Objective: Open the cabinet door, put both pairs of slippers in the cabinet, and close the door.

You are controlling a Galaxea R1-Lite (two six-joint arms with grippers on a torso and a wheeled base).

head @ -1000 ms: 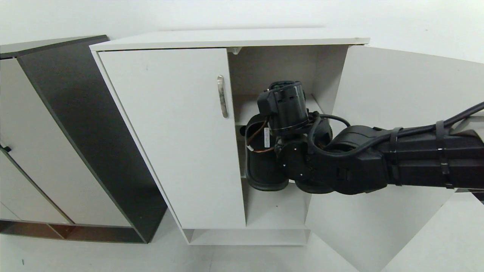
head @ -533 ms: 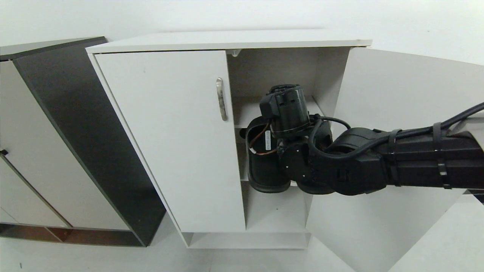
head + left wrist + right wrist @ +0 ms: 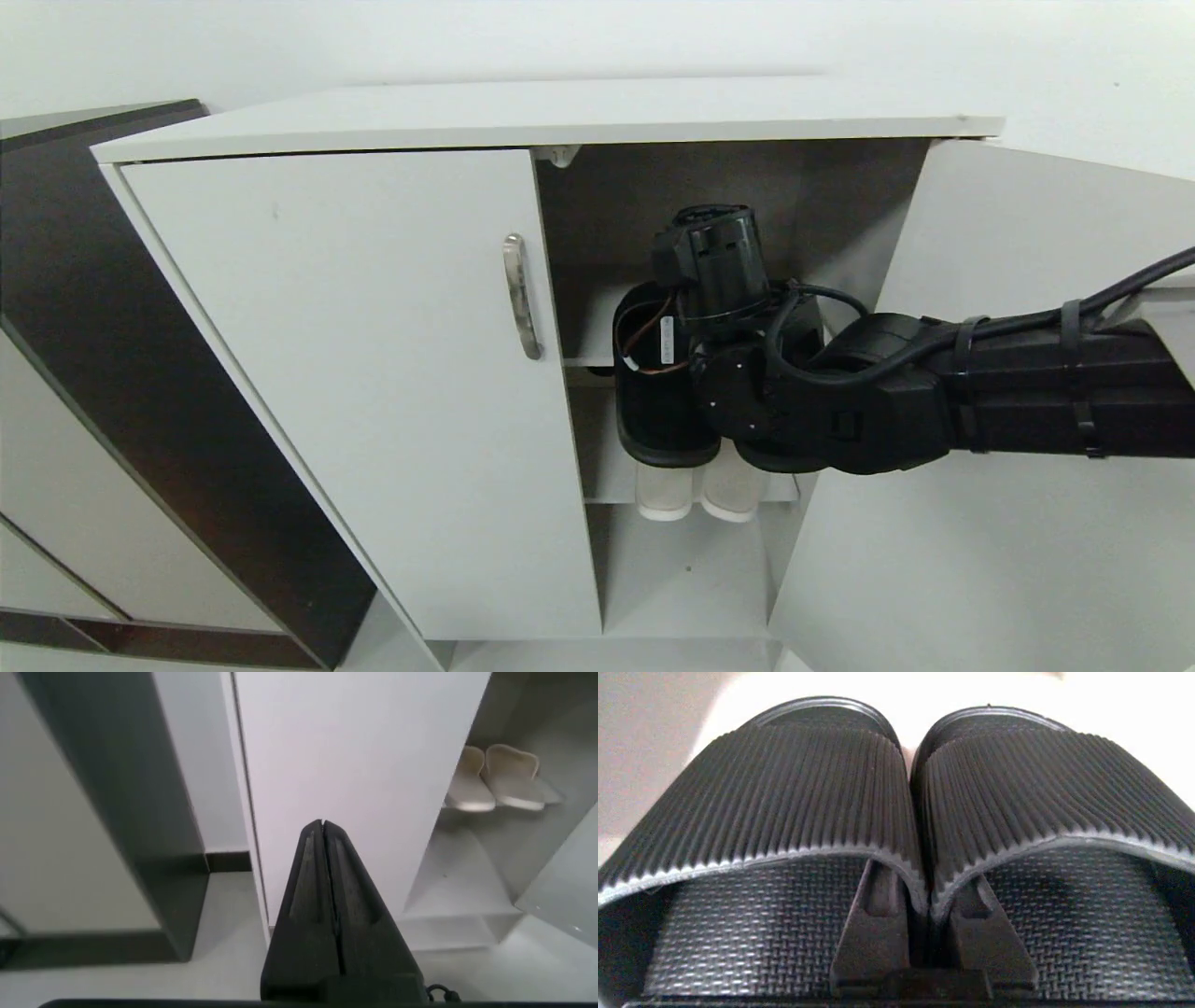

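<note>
Head camera had shifted nearer within the last second; the white slippers (image 3: 695,490) thereby came into sight on the cabinet's (image 3: 523,112) lower shelf, judged already stowed; the black slippers (image 3: 658,411) hung in the open compartment at upper-shelf level, not yet set down, right door (image 3: 980,308) still open. Right wrist view gave what the head view hid: right gripper (image 3: 923,924) with one finger under each strap, pinching the pair's adjoining walls; left wrist view showed the left gripper (image 3: 322,873) pressed together, empty, before the closed left door (image 3: 355,756).
</note>
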